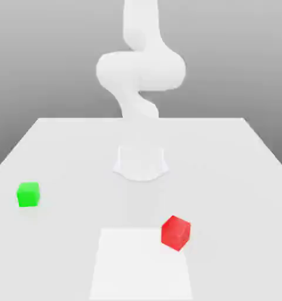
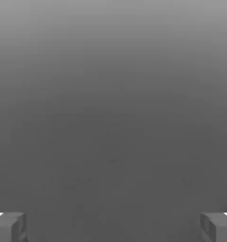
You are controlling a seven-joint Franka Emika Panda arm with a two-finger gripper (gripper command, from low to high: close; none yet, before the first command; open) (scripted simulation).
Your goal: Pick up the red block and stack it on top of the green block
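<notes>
On table (image 1: 225,153): one red block (image 1: 176,232), one green block (image 1: 28,194).

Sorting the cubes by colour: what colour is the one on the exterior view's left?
Bright green: the green block, clearest in the exterior view.

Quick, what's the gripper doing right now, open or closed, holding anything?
Gripper: open, fingers wide apart, nothing between them. Red block and green block both sit on the table.
</notes>
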